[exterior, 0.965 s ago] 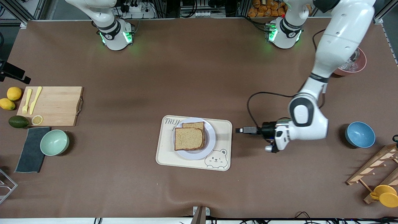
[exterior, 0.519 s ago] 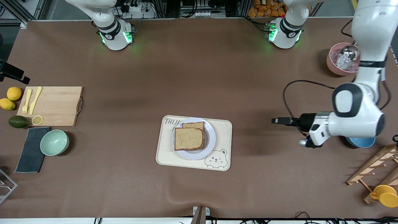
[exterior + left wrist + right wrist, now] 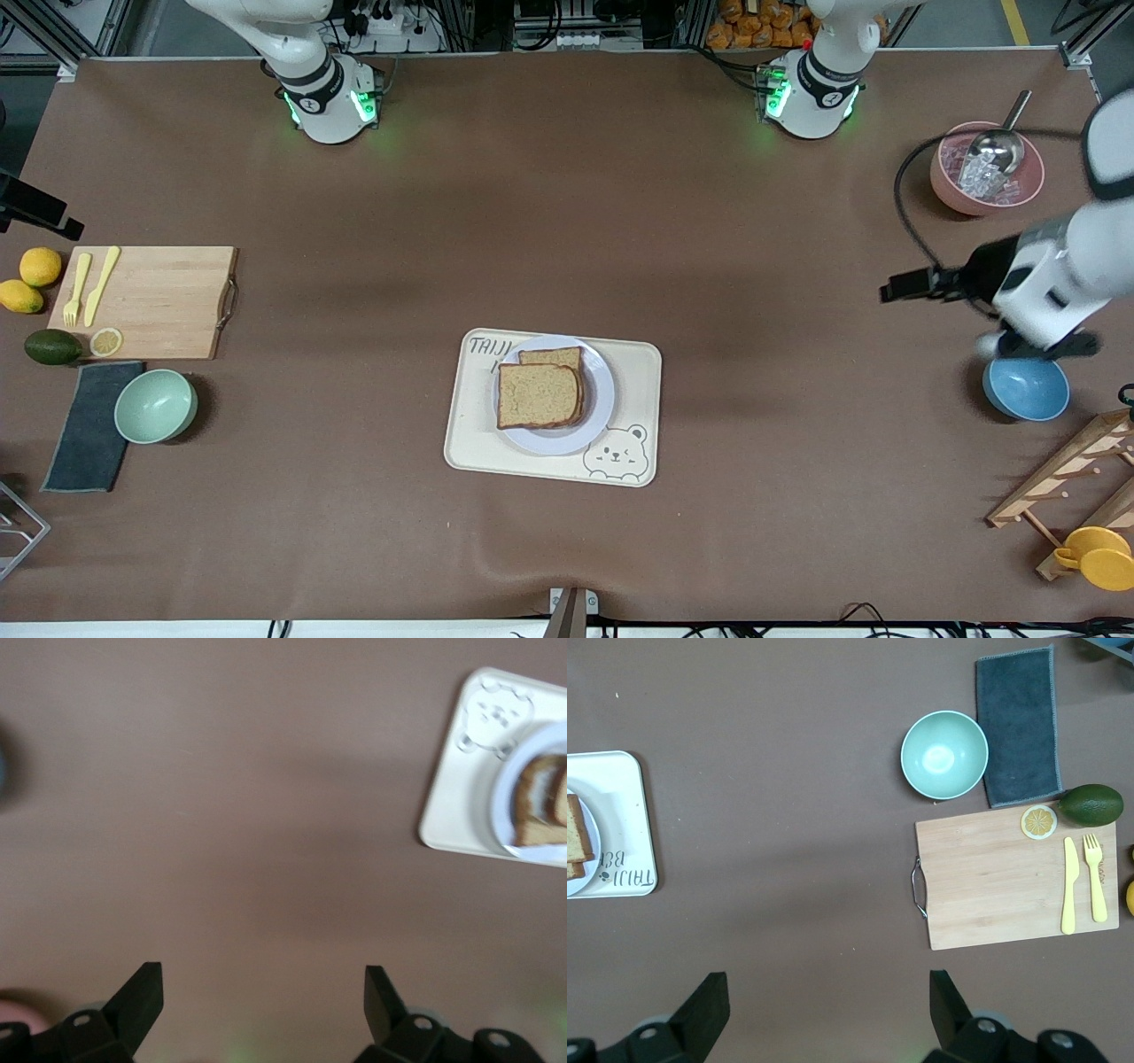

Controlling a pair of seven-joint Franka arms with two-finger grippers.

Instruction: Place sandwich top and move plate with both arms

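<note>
Fingers on the left gripper [image 3: 893,289] are spread with nothing in them, and that arm has just swung away from the tray [image 3: 640,372] to hang over bare worktop [image 3: 753,248] up toward its own end, near the blue bowl [image 3: 1026,390]. Looks like the sandwich top [image 3: 537,395] is already sitting on the stack on the plate [image 3: 599,390], well apart from those fingers. The right gripper [image 3: 828,1010] is spread too, waiting up high over the cutting board [image 3: 1001,877] end. I reckon moving the plate with both arms is what's left
</note>
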